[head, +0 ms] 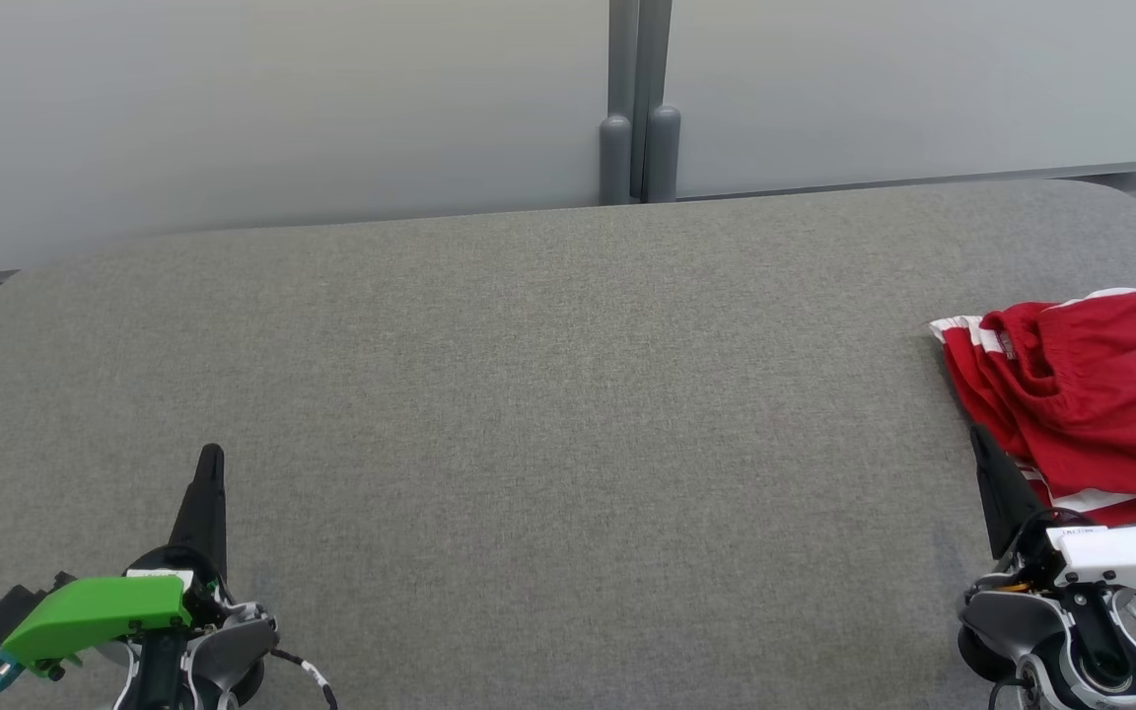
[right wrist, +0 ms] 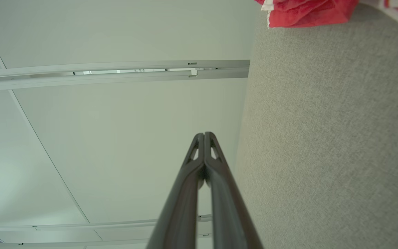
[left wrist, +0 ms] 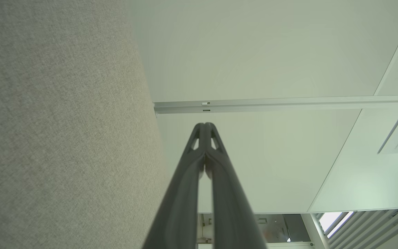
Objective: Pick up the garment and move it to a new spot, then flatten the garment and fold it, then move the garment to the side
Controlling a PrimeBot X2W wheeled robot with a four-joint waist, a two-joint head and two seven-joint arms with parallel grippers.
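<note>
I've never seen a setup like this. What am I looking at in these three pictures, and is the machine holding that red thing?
It is a two-armed robot at a grey padded table. The wide picture comes from a camera on its head, looking down. Its left gripper sits at the lower left, its right gripper at the lower right. The other two pictures come from cameras on each wrist, looking along that arm's dark fingers, which are pressed together. A crumpled red and white garment lies at the table's right end, just beyond the right gripper. Nothing is held.
</note>
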